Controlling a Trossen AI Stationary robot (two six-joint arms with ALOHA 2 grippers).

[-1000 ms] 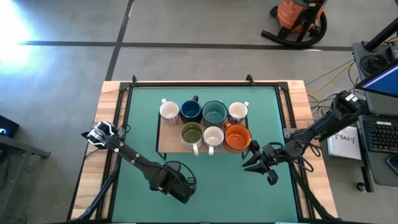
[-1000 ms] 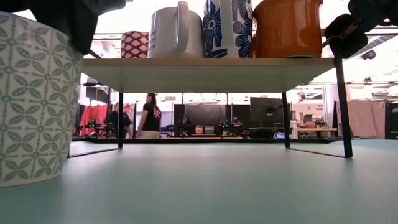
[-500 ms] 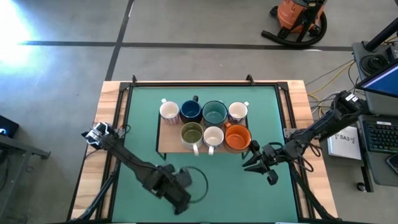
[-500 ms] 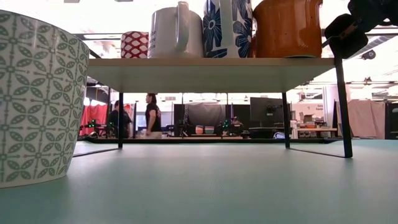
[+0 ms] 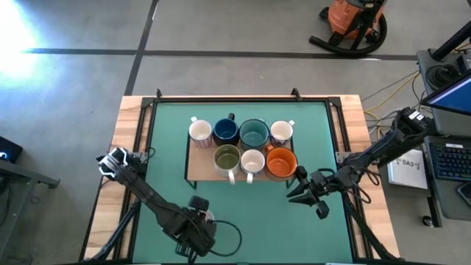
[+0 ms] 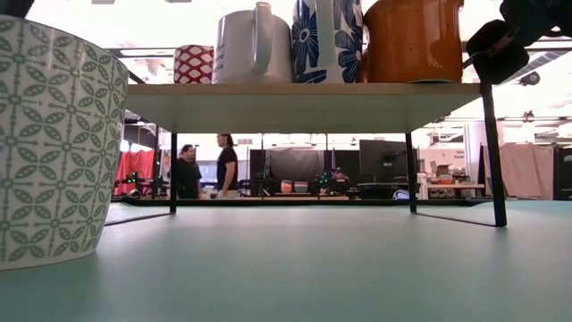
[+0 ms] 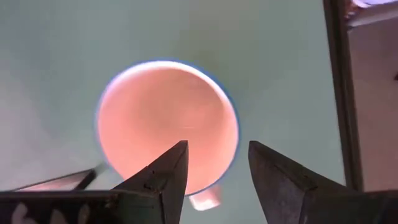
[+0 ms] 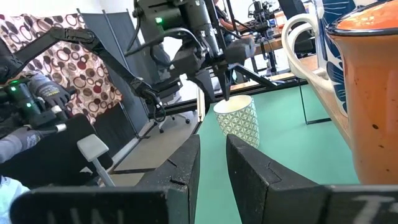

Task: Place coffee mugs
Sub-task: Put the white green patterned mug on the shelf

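A white mug with a green pattern stands upright on its base on the green mat, near the table's front left. My left gripper hovers open just above its rim, pointing down and touching nothing; in the high view it hides the mug. Several mugs stand on a low wooden shelf: white, navy, teal, a flowered one, olive, white and orange. My right gripper waits open beside the orange mug.
The shelf stands on thin black legs with open room beneath it. Bare green mat lies in front of the shelf. A black cable loops beside my left gripper. People stand in the room beyond the table.
My left gripper has opened and let go of the patterned mug, which stays upright on the mat. It has then risen clear of the mug, rolled about its own axis, and shifted toward the table's near left.
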